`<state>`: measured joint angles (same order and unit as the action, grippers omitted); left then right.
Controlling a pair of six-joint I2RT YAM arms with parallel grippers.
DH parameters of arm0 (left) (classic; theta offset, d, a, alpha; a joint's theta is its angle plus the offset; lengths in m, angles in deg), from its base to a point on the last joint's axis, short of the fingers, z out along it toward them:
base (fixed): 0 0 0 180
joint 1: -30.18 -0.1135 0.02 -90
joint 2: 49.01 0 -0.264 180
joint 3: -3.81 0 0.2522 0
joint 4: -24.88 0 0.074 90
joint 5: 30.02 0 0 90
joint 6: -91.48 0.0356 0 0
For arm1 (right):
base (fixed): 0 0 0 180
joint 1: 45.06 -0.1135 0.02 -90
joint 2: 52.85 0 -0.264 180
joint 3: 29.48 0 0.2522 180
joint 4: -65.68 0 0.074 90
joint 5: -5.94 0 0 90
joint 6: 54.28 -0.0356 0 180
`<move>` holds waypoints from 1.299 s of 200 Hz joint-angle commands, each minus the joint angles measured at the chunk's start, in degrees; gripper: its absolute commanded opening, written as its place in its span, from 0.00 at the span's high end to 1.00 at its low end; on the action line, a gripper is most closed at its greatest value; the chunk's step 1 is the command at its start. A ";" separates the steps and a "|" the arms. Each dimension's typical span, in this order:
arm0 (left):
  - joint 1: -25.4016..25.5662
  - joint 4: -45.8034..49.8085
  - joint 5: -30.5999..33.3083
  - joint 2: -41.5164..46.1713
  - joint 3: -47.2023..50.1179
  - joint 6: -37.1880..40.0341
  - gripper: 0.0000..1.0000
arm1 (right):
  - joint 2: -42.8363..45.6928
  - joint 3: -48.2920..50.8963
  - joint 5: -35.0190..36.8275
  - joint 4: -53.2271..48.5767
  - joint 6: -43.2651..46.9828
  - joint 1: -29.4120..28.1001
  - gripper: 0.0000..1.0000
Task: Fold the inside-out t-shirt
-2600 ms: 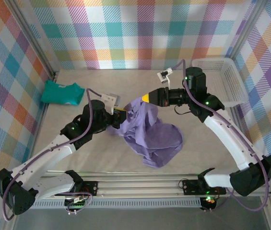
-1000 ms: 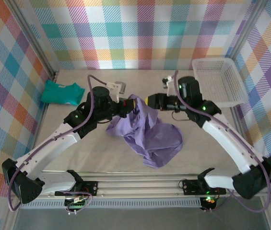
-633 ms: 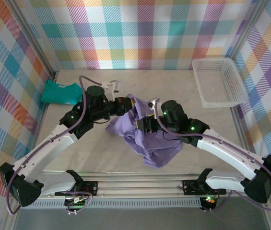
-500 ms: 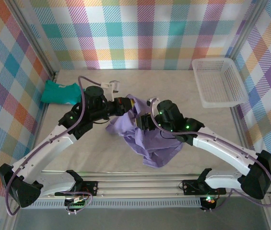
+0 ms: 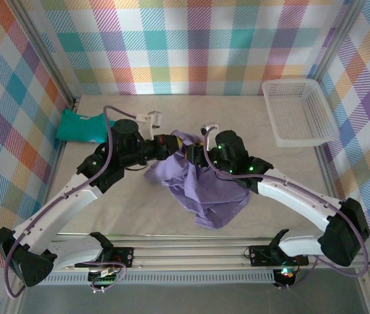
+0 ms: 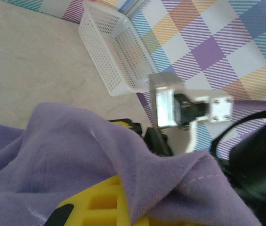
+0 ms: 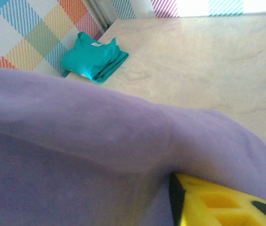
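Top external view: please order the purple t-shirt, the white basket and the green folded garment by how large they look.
1. purple t-shirt, bunched up
2. white basket, only slightly smaller
3. green folded garment, clearly the smallest

The lavender t-shirt [image 5: 205, 186] is lying crumpled in a heap, its bunched top edge standing raised at twelve o'clock, its loose body trailing toward five o'clock.
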<state>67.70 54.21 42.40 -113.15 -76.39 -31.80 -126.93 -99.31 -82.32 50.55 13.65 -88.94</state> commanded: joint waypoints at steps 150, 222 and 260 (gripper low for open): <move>-9.48 -2.26 -3.97 -0.25 4.76 -1.43 0.99 | 6.99 6.35 -60.29 26.51 -3.05 12.59 1.00; -9.55 8.23 -0.75 1.71 4.46 7.51 0.47 | 5.86 6.24 -56.10 25.35 -2.77 12.51 1.00; -8.58 8.74 -1.01 10.98 7.87 11.35 0.36 | 5.22 6.07 -54.49 25.31 -3.72 12.51 1.00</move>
<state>58.61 61.73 41.59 -108.08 -69.81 -24.67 -121.18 -91.25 -137.38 73.96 10.00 -76.48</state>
